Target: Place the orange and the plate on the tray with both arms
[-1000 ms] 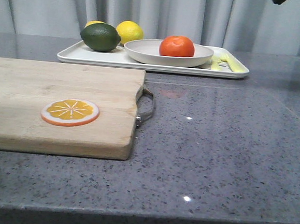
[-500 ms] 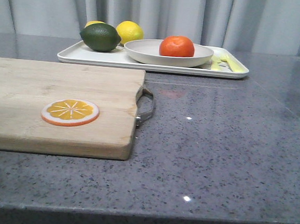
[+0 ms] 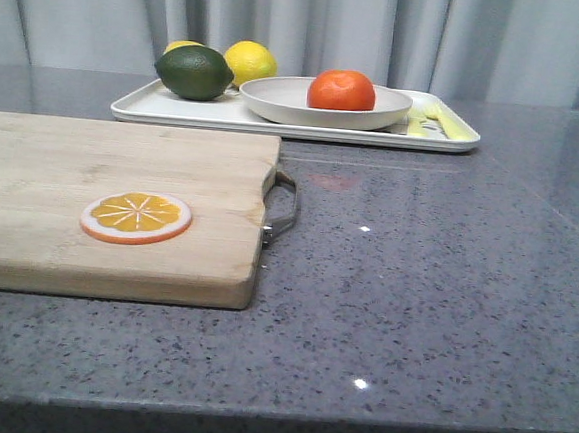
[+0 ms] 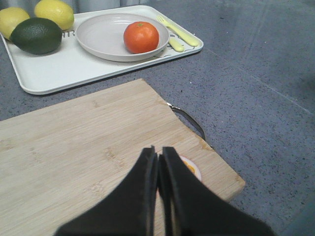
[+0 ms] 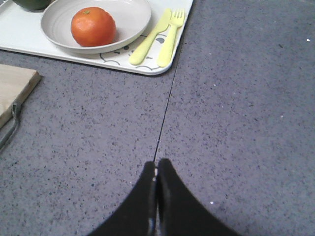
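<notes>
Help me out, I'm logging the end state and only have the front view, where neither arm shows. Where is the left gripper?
Observer: The left gripper is shut and empty, above the cutting board near its handle end.
Operator: And the right one?
Observer: The right gripper is also shut, over bare countertop short of the tray.
Operator: What are the yellow bits beside the plate?
Observer: A yellow knife and fork lying on the tray beside the plate, which holds the orange.
</notes>
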{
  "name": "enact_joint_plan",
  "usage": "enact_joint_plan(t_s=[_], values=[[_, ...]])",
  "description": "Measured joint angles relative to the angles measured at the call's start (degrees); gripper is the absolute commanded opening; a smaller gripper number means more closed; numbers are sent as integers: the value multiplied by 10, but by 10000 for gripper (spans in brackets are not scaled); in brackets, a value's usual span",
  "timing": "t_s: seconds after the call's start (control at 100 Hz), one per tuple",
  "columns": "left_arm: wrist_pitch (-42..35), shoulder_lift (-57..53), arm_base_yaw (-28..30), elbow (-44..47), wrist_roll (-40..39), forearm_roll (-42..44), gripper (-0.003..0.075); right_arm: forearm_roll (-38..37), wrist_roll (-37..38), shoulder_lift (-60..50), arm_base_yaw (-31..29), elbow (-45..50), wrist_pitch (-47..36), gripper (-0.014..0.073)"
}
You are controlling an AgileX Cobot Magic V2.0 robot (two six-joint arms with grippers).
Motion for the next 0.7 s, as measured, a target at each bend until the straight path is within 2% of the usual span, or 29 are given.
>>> enact_joint_plan(t_s=[0.39, 0.7], values=[[-1, -23, 0, 21, 0, -2, -20, -6, 0, -182, 0, 122, -13, -67], [-1, -23, 0, 21, 0, -3, -20, -6, -1, -208, 0, 127, -11, -67]])
